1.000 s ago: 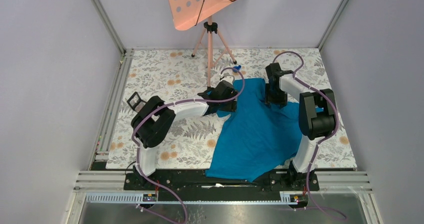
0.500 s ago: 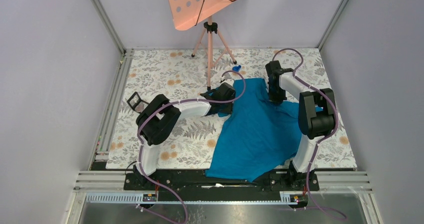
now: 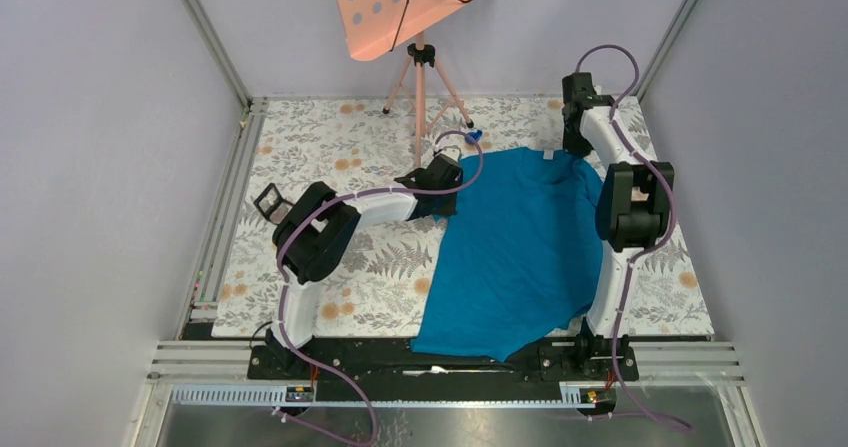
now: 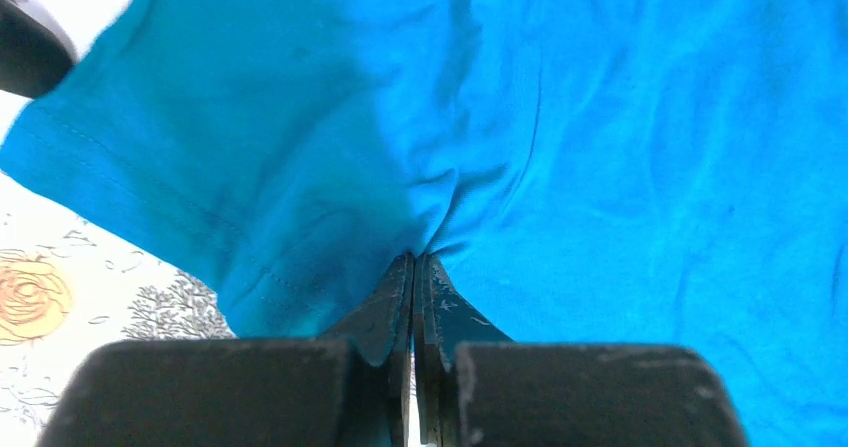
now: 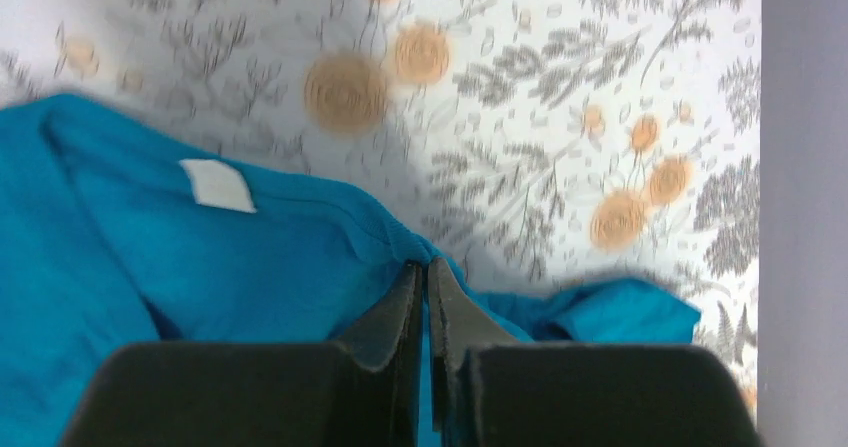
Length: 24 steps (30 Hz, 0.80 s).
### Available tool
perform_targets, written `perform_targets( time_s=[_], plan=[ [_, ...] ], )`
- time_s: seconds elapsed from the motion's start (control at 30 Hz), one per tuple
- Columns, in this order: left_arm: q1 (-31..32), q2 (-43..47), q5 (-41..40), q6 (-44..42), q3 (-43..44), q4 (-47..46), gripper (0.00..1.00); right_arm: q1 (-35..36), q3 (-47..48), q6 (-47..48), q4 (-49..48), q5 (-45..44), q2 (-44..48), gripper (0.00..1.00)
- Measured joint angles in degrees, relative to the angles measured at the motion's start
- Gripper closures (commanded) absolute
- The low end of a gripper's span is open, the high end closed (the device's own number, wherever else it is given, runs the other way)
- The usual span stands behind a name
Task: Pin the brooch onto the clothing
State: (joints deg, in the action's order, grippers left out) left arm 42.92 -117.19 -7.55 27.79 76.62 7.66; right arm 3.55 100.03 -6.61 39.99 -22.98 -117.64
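The clothing, a teal-blue T-shirt (image 3: 520, 252), lies spread over the middle and right of the floral table, with its neck at the far end. My left gripper (image 3: 453, 197) is shut on a pinch of its fabric by the left sleeve; in the left wrist view the cloth (image 4: 560, 117) puckers at the closed tips (image 4: 414, 259). My right gripper (image 3: 578, 154) is shut on the ribbed neck edge at the far right; in the right wrist view the closed tips (image 5: 421, 265) grip it to the right of the white label (image 5: 217, 184). The brooch is on the table, just beyond the shirt.
A pink tripod (image 3: 420, 77) with a perforated orange board stands at the back centre. The small bright-blue brooch (image 3: 472, 135) lies near its foot, just beyond the shirt. A black square frame (image 3: 268, 202) sits at the left, beside the left arm's elbow. Grey walls enclose the table.
Both grippers closed on the shirt. The right one pulled the neck edge back and to the right, spreading the bunched top flat. The left arm shifted slightly back and left.
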Motion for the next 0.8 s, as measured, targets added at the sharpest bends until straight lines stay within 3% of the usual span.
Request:
perform_targets(
  time_s=[0.37, 0.4, 0.47, 0.6, 0.7, 0.8],
  plan=[
    [-2.3, 0.1, 0.0, -1.9, 0.7, 1.5, 1.0, -2.4, 25.3, 4.2, 6.2, -1.4, -20.3, 0.99],
    [-2.6, 0.1, 0.0, -2.1, 0.7, 1.5, 1.0, -2.5, 27.9, 4.5, 6.8, -1.5, -21.8, 0.95],
    [-3.1, 0.3, -0.2, -2.5, 0.7, 1.8, 0.97, -2.5, 31.4, 4.9, 7.8, -1.4, -23.7, 0.71],
    [-3.8, 1.2, -0.3, -3.8, 0.7, 2.0, 0.76, -2.5, 34.5, 6.4, 8.9, -1.1, -24.4, 0.4],
    [-4.0, 2.2, -0.4, -4.5, 0.7, 2.3, 0.6, -2.6, 35.0, 6.8, 9.0, -1.0, -24.3, 0.29],
    [-4.0, 3.8, -0.5, -5.2, 0.7, 2.8, 0.37, -2.6, 31.6, 6.7, 9.1, -0.3, -22.2, 0.2]
  ],
)
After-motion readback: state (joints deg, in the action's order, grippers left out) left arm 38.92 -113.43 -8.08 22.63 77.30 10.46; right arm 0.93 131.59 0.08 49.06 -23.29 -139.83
